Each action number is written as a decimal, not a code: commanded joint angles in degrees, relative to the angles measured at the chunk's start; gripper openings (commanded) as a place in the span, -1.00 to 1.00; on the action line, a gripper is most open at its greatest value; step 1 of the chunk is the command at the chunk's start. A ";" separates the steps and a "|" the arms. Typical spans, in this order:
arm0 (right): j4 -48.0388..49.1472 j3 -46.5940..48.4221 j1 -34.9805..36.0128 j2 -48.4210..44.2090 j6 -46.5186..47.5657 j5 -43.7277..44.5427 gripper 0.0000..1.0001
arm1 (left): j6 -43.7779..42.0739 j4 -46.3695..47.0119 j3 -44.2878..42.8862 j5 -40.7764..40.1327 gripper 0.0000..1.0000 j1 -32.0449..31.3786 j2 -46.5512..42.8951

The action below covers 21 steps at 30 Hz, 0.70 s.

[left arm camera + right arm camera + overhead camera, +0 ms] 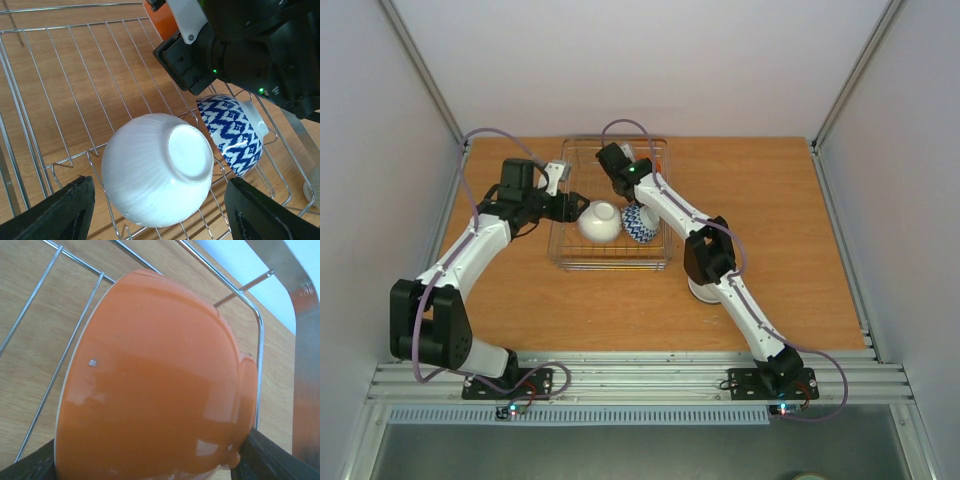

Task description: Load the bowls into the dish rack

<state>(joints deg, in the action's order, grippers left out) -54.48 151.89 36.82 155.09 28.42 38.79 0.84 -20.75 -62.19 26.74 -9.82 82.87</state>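
Observation:
The dish rack (563, 190) is a silver wire basket at the table's middle back. A plain white bowl (157, 167) lies on its side in the rack, foot toward the camera. It sits beyond the fingertips of my open left gripper (160, 212). A blue-white zigzag bowl (232, 130) leans on the tines just to its right. In the top view both bowls (599, 221) (640, 224) show near the rack's front. My right gripper (150, 465) is at the rack's far corner, closed across an orange bowl (160, 390) tilted on its side.
A pale bowl (703, 291) stands on the table, partly hidden under the right arm's elbow. The right arm (250, 50) reaches over the rack close to the left gripper. White walls and metal posts (425, 75) bound the table; a metal rail (640, 375) runs along the near edge.

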 commanded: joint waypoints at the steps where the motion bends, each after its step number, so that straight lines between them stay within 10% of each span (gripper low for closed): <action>1: -1.06 1.74 -0.52 1.92 1.09 3.89 -0.13 | -0.05 0.90 -1.79 0.77 0.42 -0.11 0.69; 11: -0.73 1.26 -0.52 1.79 0.29 1.53 0.84 | -0.36 0.84 -1.97 0.70 0.42 -0.11 1.33; 21: 0.94 -2.54 -0.16 -1.23 -1.93 -5.09 0.95 | -0.75 0.74 -1.96 0.75 0.42 -0.11 1.67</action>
<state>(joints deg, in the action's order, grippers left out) -54.41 151.57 36.53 155.89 28.08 37.12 0.80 -20.75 -62.24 26.76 -9.82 83.74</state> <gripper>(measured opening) 0.970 0.712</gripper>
